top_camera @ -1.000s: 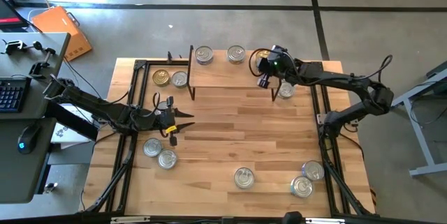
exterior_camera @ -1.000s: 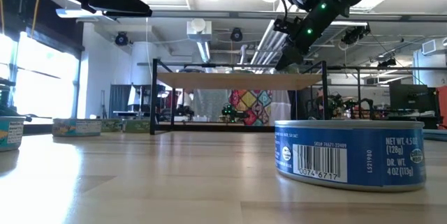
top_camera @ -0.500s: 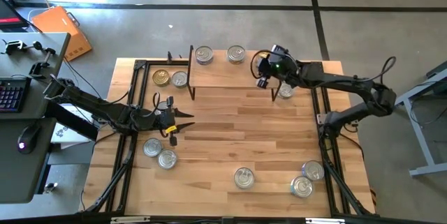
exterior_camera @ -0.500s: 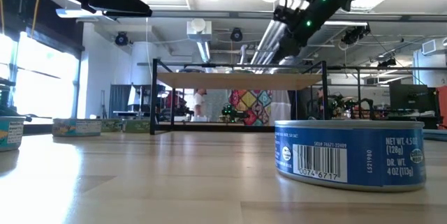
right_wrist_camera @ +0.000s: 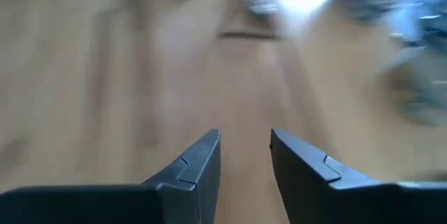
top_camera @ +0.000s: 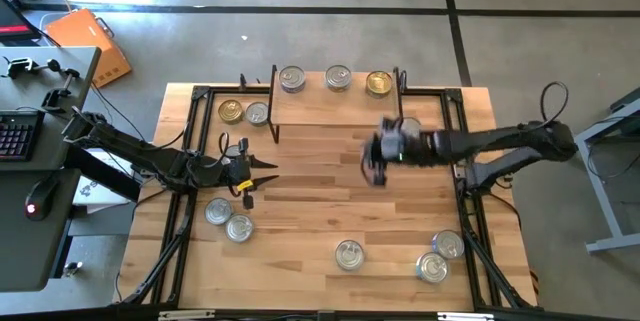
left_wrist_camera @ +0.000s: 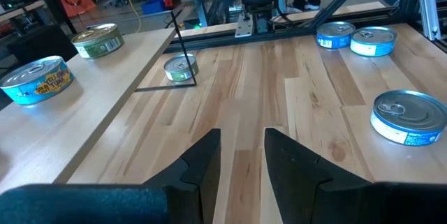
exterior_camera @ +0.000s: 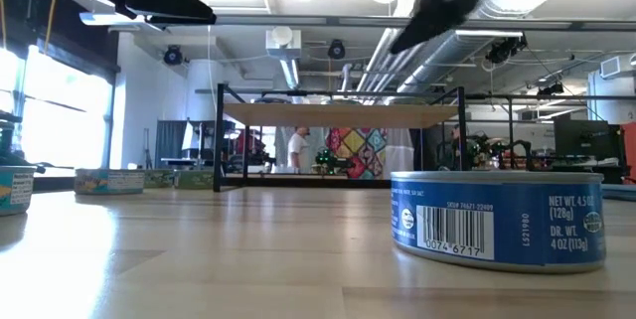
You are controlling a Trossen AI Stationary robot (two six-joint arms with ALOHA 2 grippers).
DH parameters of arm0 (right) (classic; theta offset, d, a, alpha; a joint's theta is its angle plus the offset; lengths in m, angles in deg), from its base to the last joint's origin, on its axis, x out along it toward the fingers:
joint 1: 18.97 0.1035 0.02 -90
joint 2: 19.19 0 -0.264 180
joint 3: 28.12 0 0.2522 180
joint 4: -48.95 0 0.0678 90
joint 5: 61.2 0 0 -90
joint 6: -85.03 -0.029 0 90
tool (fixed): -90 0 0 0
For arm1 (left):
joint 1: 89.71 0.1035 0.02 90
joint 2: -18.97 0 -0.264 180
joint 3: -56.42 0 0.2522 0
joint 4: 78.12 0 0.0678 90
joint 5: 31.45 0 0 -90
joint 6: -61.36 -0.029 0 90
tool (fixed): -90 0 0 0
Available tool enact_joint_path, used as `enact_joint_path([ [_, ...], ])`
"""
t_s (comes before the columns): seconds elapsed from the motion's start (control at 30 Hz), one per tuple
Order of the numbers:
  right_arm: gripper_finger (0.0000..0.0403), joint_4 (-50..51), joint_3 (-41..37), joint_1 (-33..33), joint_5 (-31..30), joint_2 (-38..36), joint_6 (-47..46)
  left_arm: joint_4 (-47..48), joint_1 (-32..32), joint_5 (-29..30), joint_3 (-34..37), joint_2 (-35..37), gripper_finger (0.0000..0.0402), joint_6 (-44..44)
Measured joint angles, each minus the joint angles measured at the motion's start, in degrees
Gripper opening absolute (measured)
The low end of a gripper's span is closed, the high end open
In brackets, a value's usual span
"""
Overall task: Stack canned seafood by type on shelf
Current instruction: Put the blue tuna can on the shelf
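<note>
Shelf (top_camera: 330,107), a light-wood board running left-right, carries three flat tins (top_camera: 338,79) lid-up; both grippers' fingers (right_wrist_camera: 202,155) part, empty.

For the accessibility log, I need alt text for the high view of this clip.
Overhead, three tins, two silver-lidded and a gold-lidded tin, sit in a row on the shelf, while the empty right gripper, jaws apart, blurs over the table before it. The left gripper hovers, empty, near two tins.
</note>
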Motion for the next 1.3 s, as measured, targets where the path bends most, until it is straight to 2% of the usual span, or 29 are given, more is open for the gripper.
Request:
enact_joint_path([
  [0.13, 0.0117, 11.8, 0.0, 8.7, -0.2, 0.0, -10.0, 0.1, 0.0, 0.0, 0.0, 0.0, 0.0106, 0.0],
  [0.27, 0.0117, 26.5, -0.2, 13.9, -0.5, 0.0, -23.1, 0.1, 0.0, 0.0, 0.0, 0.0, 0.0106, 0.0],
  [0.4, 0.0117, 40.8, -0.2, 15.4, -0.7, 0.0, -33.0, 0.1, 0.0, 0.0, 0.0, 0.0, 0.0106, -0.4],
  [0.53, 0.0117, 49.7, -0.2, 14.3, -4.5, -0.2, -36.3, 0.1, 0.0, 0.0, 0.0, 0.0, 0.0106, -1.4],
  [0.7, 0.0117, 48.9, -1.6, 8.6, -5.5, -3.5, -32.3, 0.0, 0.0, 0.0, 0.0, -1.1, 0.0106, -1.9],
  [0.97, 0.0117, 37.2, -12.7, -4.3, -3.3, -11.1, -23.8, -0.5, 0.0, 0.0, 0.0, -4.8, 0.0106, -1.9],
  [1.03, 0.0117, 35.1, -13.0, -7.8, 0.9, -10.6, -20.2, -0.8, 0.0, 0.0, 0.0, -5.6, 0.0106, -2.0],
  [1.3, 0.0117, 31.4, -12.9, -16.9, 4.1, -4.8, -13.2, -2.6, 0.1, 0.0, 0.0, -7.3, 0.0106, -2.0],
])
